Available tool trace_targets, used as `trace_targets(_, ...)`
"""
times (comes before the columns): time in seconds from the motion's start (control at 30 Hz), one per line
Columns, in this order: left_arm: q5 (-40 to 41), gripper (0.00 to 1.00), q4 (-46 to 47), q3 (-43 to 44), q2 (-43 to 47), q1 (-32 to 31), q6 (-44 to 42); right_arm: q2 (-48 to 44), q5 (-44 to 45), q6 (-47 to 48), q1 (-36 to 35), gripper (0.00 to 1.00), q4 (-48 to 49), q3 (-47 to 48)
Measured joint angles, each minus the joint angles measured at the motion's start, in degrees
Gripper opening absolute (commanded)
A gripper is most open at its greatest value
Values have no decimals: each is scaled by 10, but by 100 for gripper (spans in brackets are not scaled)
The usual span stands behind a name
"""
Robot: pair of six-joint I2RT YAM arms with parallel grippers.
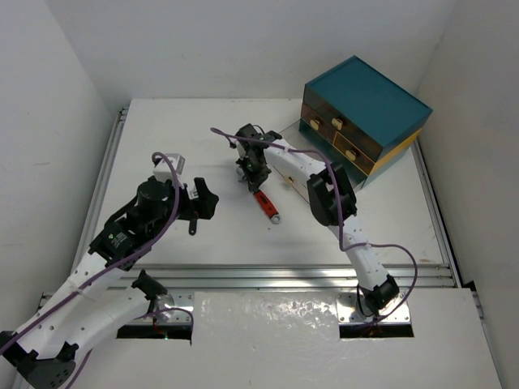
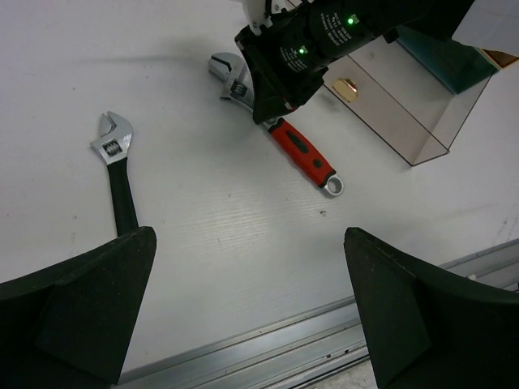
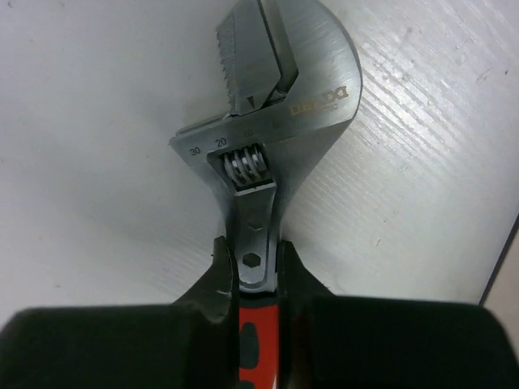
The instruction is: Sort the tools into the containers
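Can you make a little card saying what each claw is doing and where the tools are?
Right claw: pinching the red-handled adjustable wrench just below its head
Left claw: wide open, holding nothing
Other tool: dark-handled adjustable wrench, flat on the table, untouched
Containers: teal-topped chest of drawers, at the table's far right
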State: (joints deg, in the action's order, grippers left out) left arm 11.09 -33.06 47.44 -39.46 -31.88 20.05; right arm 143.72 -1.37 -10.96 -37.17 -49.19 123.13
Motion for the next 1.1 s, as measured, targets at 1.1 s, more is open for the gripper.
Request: trace_targets(1.1,-4,100,0,0,9,0,0,-241,57,37,14,0,32,-137)
